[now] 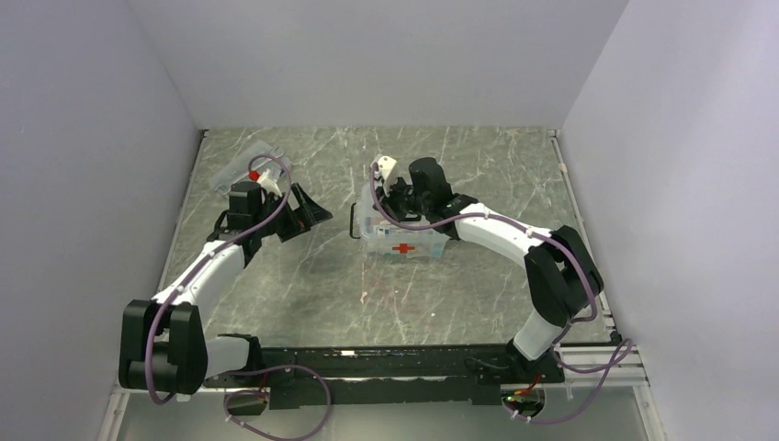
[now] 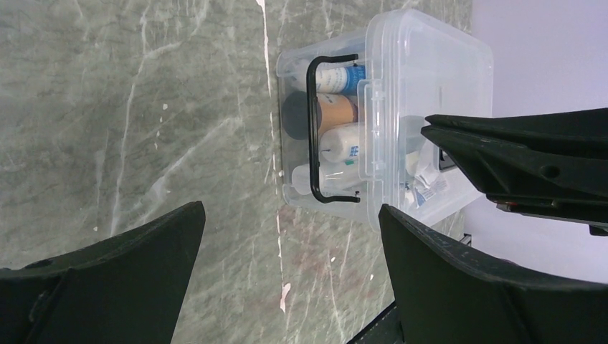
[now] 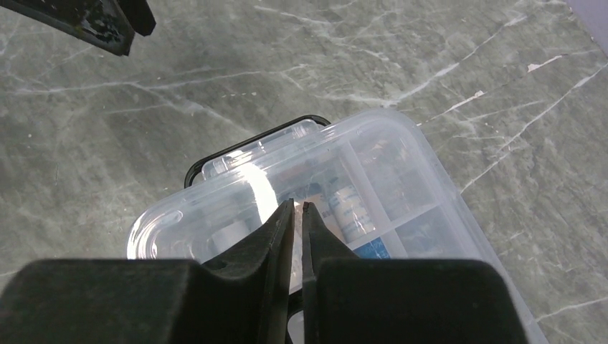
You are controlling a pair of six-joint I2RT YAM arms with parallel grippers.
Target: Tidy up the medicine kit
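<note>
The medicine kit (image 1: 404,241) is a clear tub with a red cross on its front, standing mid-table with its clear lid (image 3: 337,179) on. Its dark handle (image 2: 315,129) faces my left gripper. Bottles and packets show through the plastic. My right gripper (image 3: 295,206) is shut with nothing between its fingers, its tips right over the lid's middle; whether they touch the lid I cannot tell. It also shows in the top view (image 1: 399,204). My left gripper (image 2: 289,211) is open and empty, off to the kit's left above bare table, as the top view (image 1: 303,216) also shows.
A flatter clear case (image 1: 237,167) lies at the back left, partly hidden behind my left wrist. Grey walls close in the marble table (image 1: 303,285) on three sides. The black mounting rail (image 1: 386,363) runs along the near edge.
</note>
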